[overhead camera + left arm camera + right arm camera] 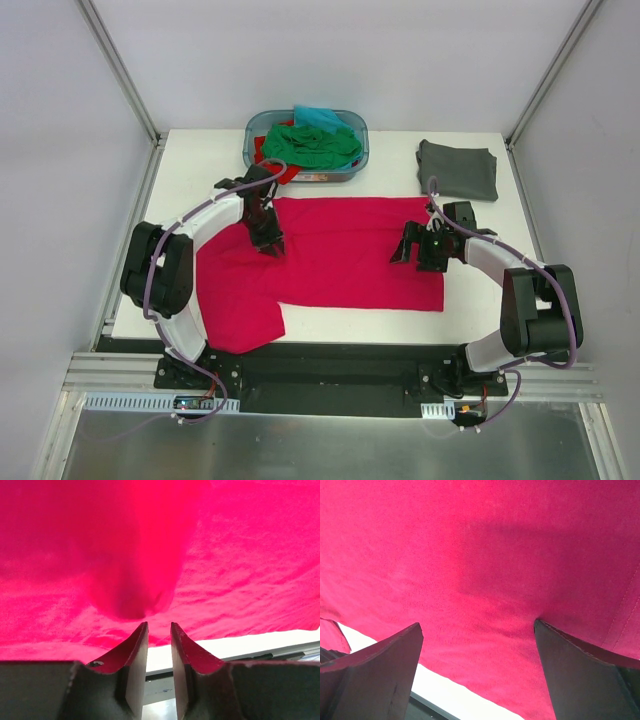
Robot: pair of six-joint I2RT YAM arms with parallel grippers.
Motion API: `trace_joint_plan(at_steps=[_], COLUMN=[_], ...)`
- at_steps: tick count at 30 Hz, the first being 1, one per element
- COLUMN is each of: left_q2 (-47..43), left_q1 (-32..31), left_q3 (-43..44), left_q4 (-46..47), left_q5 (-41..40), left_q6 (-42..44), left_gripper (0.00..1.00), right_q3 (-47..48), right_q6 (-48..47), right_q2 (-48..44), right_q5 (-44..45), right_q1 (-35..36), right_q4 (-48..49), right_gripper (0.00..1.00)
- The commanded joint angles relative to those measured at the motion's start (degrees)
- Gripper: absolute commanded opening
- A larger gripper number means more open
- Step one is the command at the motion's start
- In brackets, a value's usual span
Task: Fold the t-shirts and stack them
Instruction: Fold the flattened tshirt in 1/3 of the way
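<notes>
A large crimson-pink t-shirt (340, 262) lies spread flat across the middle of the table, one sleeve hanging toward the near left. My left gripper (272, 248) hovers low over its left half, jaws a narrow gap apart with nothing between them (159, 624). My right gripper (408, 256) is wide open over the shirt's right part, with one fingertip (540, 626) pressing into the cloth (480, 555). A folded dark grey t-shirt (458, 168) lies at the far right. Green (310, 145), teal (318, 115) and red (262, 150) t-shirts are piled in the basket.
The blue-green plastic basket (361, 150) stands at the far middle of the table. White table shows along the near edge (380, 325) and at the far left. Frame posts rise at both far corners.
</notes>
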Motion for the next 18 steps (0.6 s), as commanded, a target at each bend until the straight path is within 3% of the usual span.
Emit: trace_joint_plan(at_steps=[1, 4, 6, 9, 12, 18], left_q2=[-2.24, -5.93, -9.88, -16.73, -21.22, -24.05], left_q1=[-0.54, -0.54, -0.54, 0.94, 5.94, 12.46], left_q3=[-1.62, -2.85, -4.61, -9.35, -14.35, -25.17], left_q4=[-3.86, -4.83, -5.27, -5.01, -2.04, 16.93], left_q5=[-1.05, -6.05, -11.40, -19.15, -21.45, -15.39], left_q6=[0.30, -0.05, -1.27, -3.47, -3.66, -1.20], left_gripper=[0.34, 0.78, 0.85, 0.87, 0.83, 0.56], right_q3=[-1.01, -1.01, -1.01, -1.01, -0.92, -1.01], right_q6=[-1.09, -1.09, -1.09, -1.09, -1.09, -1.00], right_q2=[1.94, 1.85, 1.85, 1.85, 1.94, 1.85], right_q5=[0.85, 0.85, 0.85, 0.85, 0.85, 1.02], right_q1=[-0.06, -0.06, 0.03, 0.03, 0.11, 0.03], right_q4=[-5.47, -5.46, -5.38, -5.46, -5.38, -5.38], right_gripper=[0.96, 0.96, 0.96, 0.96, 0.96, 0.96])
